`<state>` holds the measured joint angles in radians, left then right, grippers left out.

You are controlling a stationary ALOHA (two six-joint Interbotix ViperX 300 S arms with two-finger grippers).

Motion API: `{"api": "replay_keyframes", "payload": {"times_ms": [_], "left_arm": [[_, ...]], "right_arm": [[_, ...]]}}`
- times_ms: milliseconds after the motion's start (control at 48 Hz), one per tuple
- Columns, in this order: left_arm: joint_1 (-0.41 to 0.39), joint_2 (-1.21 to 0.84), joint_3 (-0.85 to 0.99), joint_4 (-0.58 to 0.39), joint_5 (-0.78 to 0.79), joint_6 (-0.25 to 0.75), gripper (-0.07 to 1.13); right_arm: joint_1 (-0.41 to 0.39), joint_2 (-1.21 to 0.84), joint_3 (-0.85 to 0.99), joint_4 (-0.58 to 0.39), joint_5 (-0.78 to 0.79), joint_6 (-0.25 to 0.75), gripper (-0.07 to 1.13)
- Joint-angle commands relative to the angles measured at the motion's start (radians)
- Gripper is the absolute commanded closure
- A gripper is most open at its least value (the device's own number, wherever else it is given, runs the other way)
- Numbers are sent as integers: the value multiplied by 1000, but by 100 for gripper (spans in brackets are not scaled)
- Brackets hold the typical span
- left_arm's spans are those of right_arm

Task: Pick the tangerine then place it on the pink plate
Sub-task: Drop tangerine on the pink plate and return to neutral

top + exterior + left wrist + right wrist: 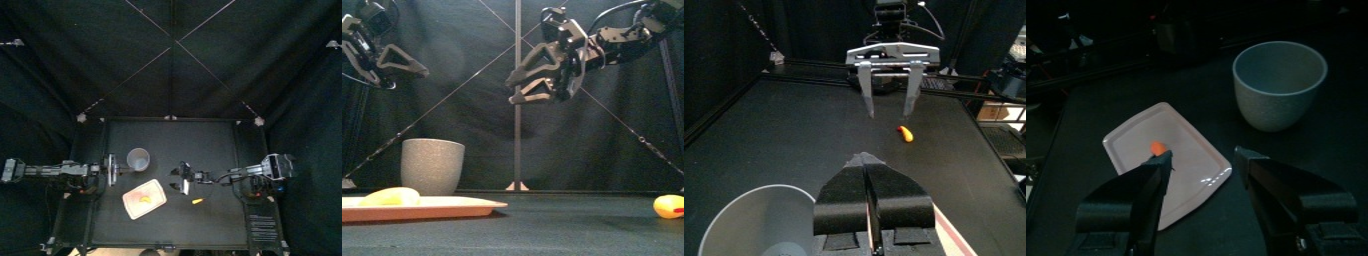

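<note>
- Tangerine (669, 206): small, yellow with a red tip, on bare bench (791, 120), right of pink plate (456, 206) and apart from it. Not yet picked.
- Right fingers (865, 95): spread wide, empty, hanging high above bench; tangerine below, toward front edge.
- Left fingers (869, 165): pressed together, empty, raised beside grey cup (433, 163).
- Plate: carries yellowish toy (390, 196).
- Risks, judged:
  - Fruit may roll or squirt out if fingers close off-centre.
  - Too deep a descent would strike bench.
  - Release over occupied end could knock toy, or let tangerine roll off low rim.
</note>
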<state>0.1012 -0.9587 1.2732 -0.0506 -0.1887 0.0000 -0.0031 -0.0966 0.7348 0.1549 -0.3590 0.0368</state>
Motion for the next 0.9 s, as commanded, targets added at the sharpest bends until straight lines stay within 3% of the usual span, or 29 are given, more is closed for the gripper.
{"api": "replay_keyframes", "payload": {"times_ms": [21,354,896], "left_arm": [[8,2,-12,-2,-6,0,104],[14,2,8,-8,-6,-6,104],[15,0,8,-28,-6,-5,104]], "right_arm": [[-28,-80,37,-32,-31,0,17],[-72,-89,66,-63,-40,3,17],[-80,-87,81,-63,-40,0,17]]}}
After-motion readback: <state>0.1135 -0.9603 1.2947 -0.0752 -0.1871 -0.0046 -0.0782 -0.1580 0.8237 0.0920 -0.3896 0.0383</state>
